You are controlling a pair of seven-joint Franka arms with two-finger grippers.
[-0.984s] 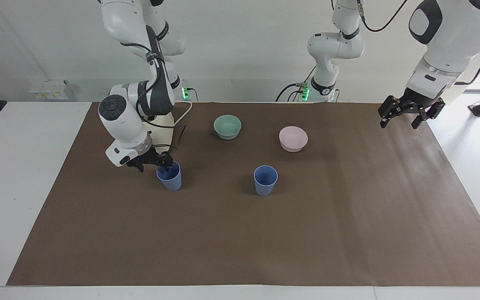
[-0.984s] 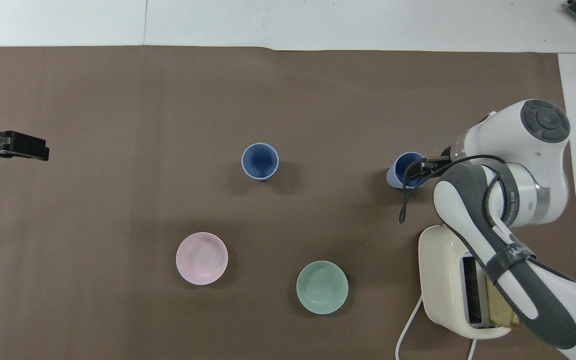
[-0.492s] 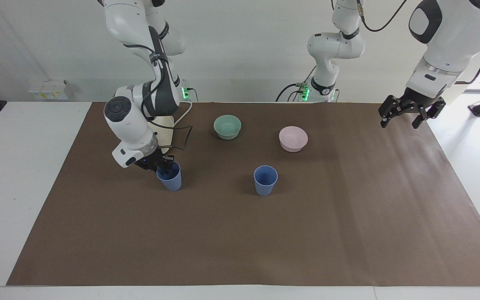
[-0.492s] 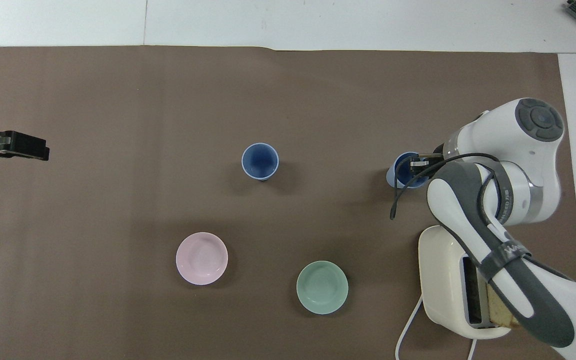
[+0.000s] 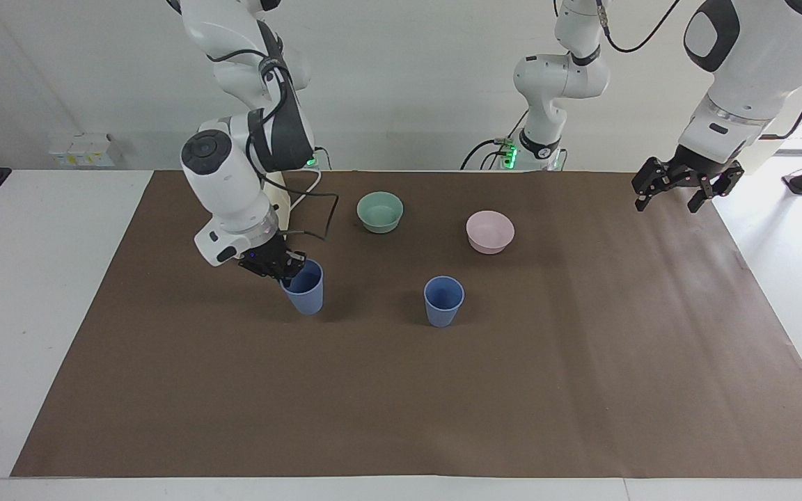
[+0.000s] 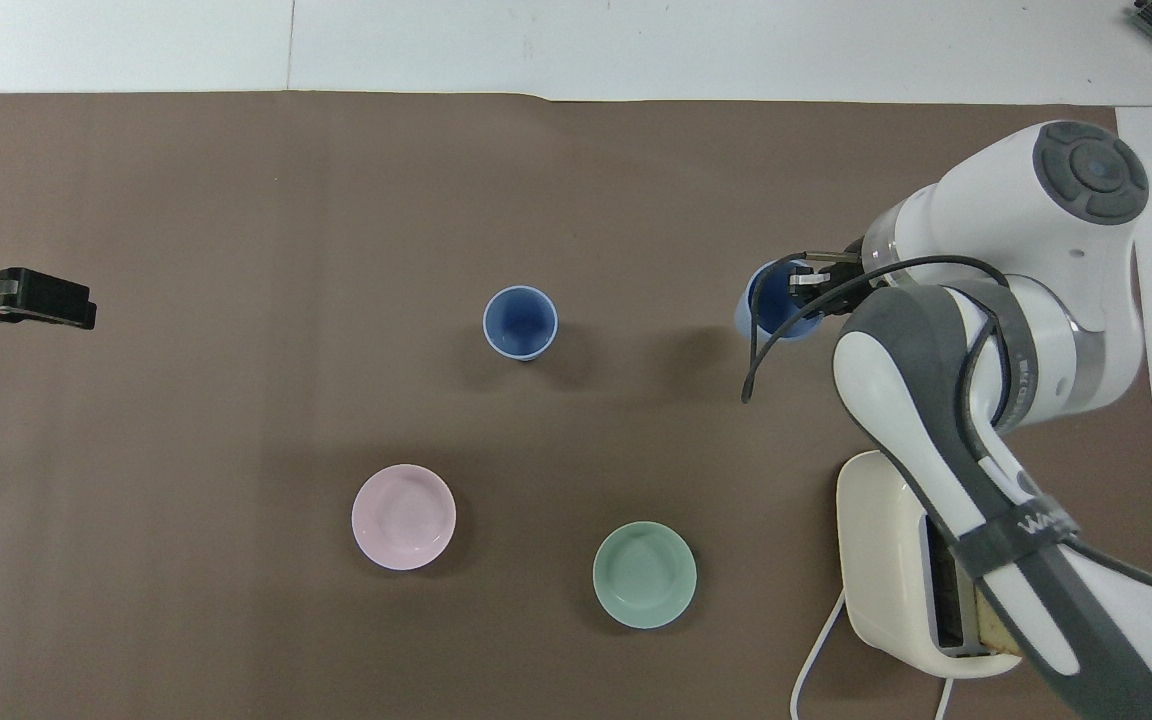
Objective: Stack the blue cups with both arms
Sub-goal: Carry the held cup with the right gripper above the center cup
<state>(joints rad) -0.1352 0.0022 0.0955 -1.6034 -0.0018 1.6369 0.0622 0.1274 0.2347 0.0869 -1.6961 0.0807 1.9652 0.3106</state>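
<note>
My right gripper (image 5: 288, 268) is shut on the rim of one blue cup (image 5: 306, 292), one finger inside it, and holds it slightly tilted just above the brown mat. The pair also shows in the overhead view, gripper (image 6: 804, 297) and cup (image 6: 764, 312). The other blue cup (image 5: 443, 300) stands upright at the middle of the mat (image 6: 520, 322). My left gripper (image 5: 676, 191) is open and empty, and waits in the air over the mat's edge at the left arm's end (image 6: 76, 305).
A mint-green bowl (image 5: 380, 211) and a pink bowl (image 5: 489, 231) sit nearer to the robots than the standing cup. A cream toaster (image 6: 886, 560) with its white cable stands under my right arm. The brown mat (image 5: 401, 403) covers the table.
My right gripper has lifted its blue cup off the mat and carried it toward the standing cup. The left arm has barely moved.
</note>
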